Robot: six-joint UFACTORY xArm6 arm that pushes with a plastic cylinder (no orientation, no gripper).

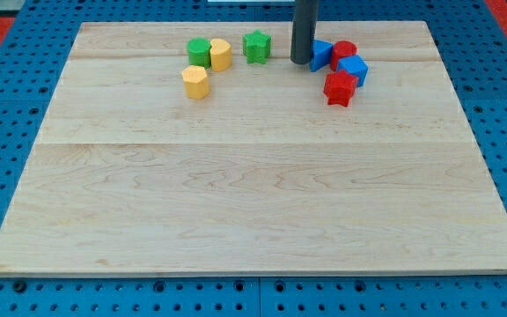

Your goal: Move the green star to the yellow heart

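Up near the view's top edge of the wooden surface (253, 176), my tip (301, 61) rests just to the view's right of the green star (256, 46), with a narrow strip of bare wood between them, so the two are close but apart. The gripper on this arm is the straight dark rod, and it is not clamped on anything.

The green star stands between my tip and a small group on the view's left. Nearest to it there is a yellow block (221, 55), which touches a green block (199, 52) on its left; both look rounded. Slightly below those two lies another yellow block (196, 81). Of the two yellow pieces, the heart is the one touching the green block.

On the other side of my tip, a blue block (321, 55) sits touching or almost touching the rod. To the view's right of it are a red block (344, 53), a second blue block (354, 69), and a red star-like block (339, 88), all crowded together.
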